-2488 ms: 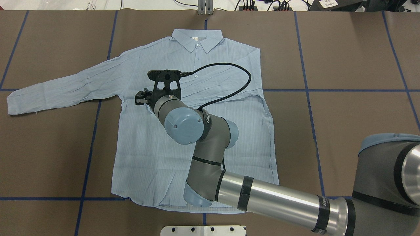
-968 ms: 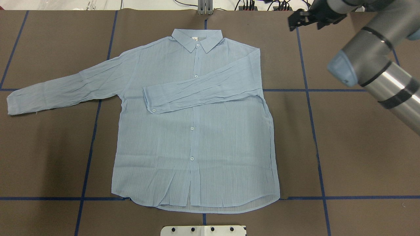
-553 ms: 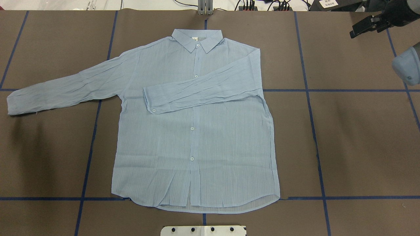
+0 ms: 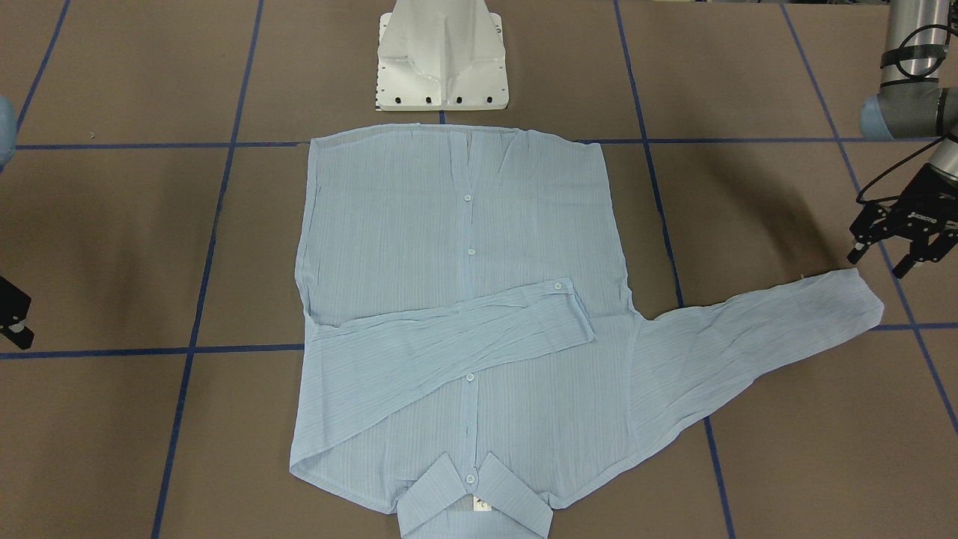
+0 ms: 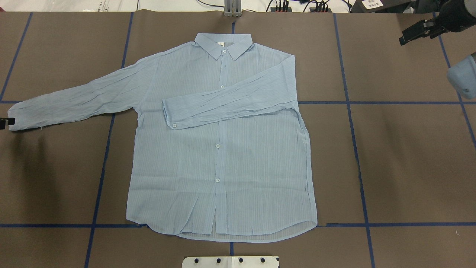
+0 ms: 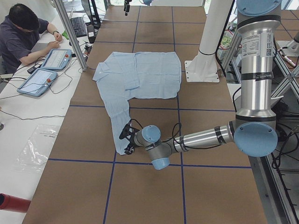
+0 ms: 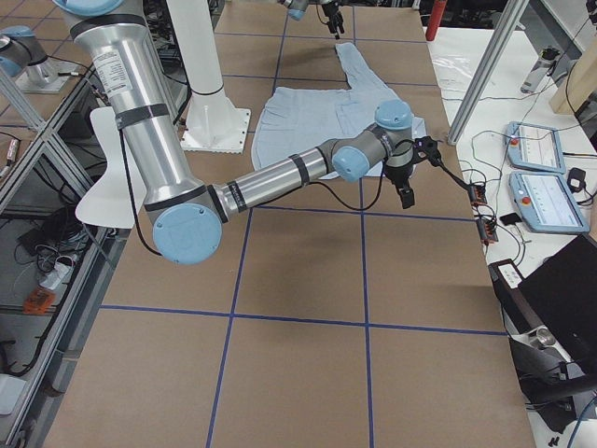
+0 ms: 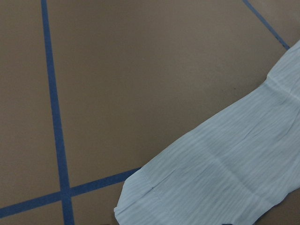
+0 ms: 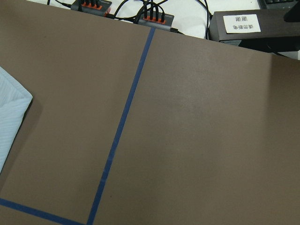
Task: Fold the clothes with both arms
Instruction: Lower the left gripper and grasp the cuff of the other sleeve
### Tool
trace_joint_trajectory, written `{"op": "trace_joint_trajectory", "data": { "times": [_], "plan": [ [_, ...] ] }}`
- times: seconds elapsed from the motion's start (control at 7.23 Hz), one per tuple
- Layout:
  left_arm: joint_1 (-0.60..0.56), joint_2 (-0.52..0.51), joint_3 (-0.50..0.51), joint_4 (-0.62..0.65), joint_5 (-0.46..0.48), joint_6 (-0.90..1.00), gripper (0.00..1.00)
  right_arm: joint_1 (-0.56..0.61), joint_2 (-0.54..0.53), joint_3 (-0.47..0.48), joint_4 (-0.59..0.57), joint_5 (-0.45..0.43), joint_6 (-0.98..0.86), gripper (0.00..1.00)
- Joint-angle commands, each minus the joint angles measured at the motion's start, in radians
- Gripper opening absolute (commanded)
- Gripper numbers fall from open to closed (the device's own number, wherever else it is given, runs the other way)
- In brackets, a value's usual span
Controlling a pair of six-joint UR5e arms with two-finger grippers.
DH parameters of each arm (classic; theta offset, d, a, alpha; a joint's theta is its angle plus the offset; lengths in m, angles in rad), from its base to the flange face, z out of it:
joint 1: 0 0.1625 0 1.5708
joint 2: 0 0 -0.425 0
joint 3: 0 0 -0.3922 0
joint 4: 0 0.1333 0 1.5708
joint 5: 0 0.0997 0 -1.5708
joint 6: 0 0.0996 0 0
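Hovering with left jaws spread just beside the cuff (image 4: 861,299), perhaps risking snagging and dragging the thin shirt (image 4: 456,224) askew; right jaws too small for telling.

The shirt (image 5: 223,167) lies flat in the middle of the table (image 5: 409,149), collar (image 5: 223,44) on the side far from me. One sleeve (image 5: 227,106) lies across its chest. The other sleeve (image 5: 74,100) stretches left, its cuff (image 5: 16,117) just beside my left gripper (image 4: 877,263). My right gripper (image 5: 412,35) is far right, well apart.
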Motion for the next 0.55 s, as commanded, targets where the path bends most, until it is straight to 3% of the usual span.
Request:
{"op": "trace_joint_trajectory", "data": {
  "times": [0.0,0.28,0.41],
  "plan": [
    [0.057,0.0,0.008,0.001,0.039,-0.001,1.0,0.0,-0.003,-0.001,0.001,0.0,0.0,1.0],
    [0.065,-0.002,0.026,-0.001,0.114,-0.005,0.95,0.0,-0.003,-0.001,0.001,-0.002,0.0,1.0],
    [0.065,-0.002,0.026,0.001,0.141,-0.006,0.85,-0.001,-0.003,-0.001,0.001,-0.002,0.0,1.0]
  ]
}}
